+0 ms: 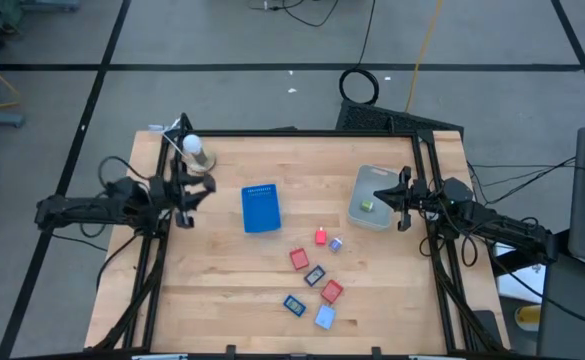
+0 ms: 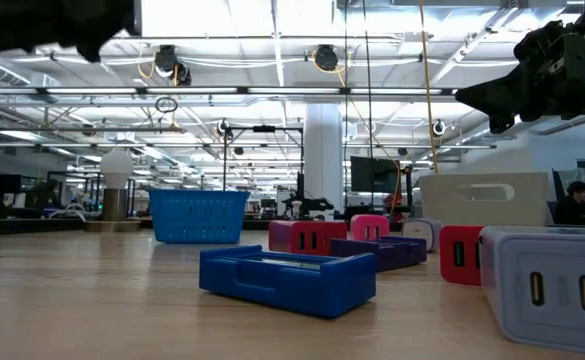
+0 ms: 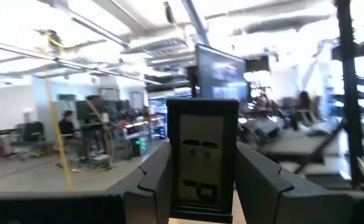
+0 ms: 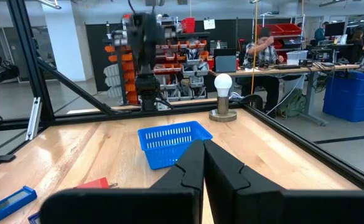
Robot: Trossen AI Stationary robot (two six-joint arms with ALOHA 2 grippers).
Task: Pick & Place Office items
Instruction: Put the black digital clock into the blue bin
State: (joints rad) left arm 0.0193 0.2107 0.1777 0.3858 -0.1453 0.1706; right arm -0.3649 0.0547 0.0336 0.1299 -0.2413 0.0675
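Office items [image 1: 315, 275] mostly loose on the table [image 1: 212, 290], in a cluster in the lower half of the high view, right of centre, between the blue basket [image 1: 260, 209] and the translucent bin [image 1: 374, 190] but nearer the table edge. In the cluster:
- red piece [image 1: 299, 259]
- second red piece [image 1: 332, 291]
- pink-red piece [image 1: 321, 237], just beside a purple piece [image 1: 335, 243]
- blue piece [image 1: 294, 305]
- light blue piece [image 1: 324, 318], near the blue one

All apart from the basket. Green piece [image 1: 368, 206] inside the bin.

Left gripper [image 1: 185, 200] at the left side of the table, just beside the bulb lamp [image 1: 193, 147] and well left of the basket. Up off the table, with the wrist view looking level into the room. Fingers [image 3: 150, 180] clamped on a dark grey piece [image 3: 201, 158], held upright between them, flat face toward the camera.

Right gripper [image 1: 403, 205] at the right side, over the bin's outer edge, high above the table in the low view. Fingers [image 4: 188, 168] pressed together, nothing between them. From that wrist: basket [image 4: 172, 142] and lamp [image 4: 223, 83] straight ahead across the table, one red piece [image 4: 94, 183] near.
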